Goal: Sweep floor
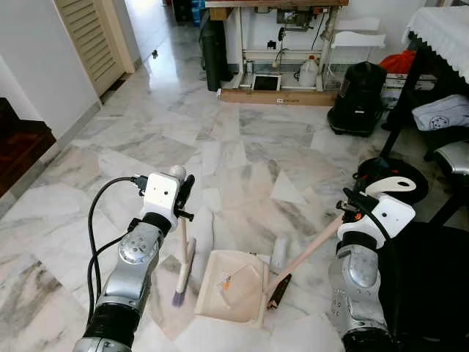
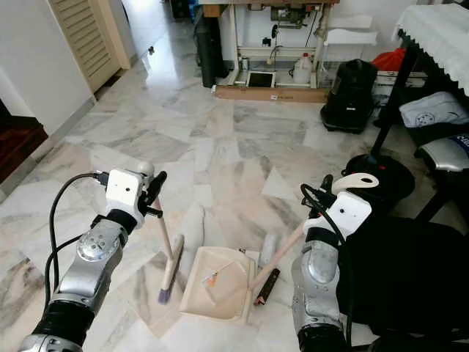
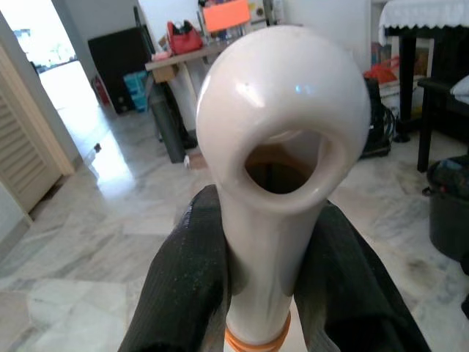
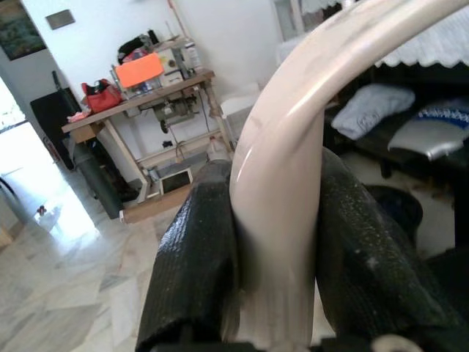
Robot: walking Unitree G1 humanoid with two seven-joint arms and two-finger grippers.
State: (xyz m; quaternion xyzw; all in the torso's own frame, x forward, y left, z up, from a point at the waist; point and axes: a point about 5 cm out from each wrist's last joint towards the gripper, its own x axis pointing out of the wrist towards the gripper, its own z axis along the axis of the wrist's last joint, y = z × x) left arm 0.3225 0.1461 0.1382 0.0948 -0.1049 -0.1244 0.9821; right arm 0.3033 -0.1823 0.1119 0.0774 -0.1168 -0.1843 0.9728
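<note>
Now mid-sweep: left tool (image 1: 183,196) clamped on broom (image 1: 183,264), right tool (image 1: 350,207) gripping dustpan (image 1: 231,284) handle, lower centre. Next: brush debris (image 1: 227,279) deeper into pan.

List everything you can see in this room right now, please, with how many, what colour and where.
broom: 1, cream handle, purple bristles, on the floor left of the dustpan
dustpan: 1, cream, on the floor between the arms, bits of litter inside
marble floor: white and grey
sewing machine table: 1, white frame, at the far wall
black vacuum cleaner: 1, far right on the floor
louvred door: 1, beige, far left
bucket: 1, black, right of the dustpan
left gripper: 1, black fingers shut on the broom handle's top
right gripper: 1, black fingers shut on the dustpan handle
</note>
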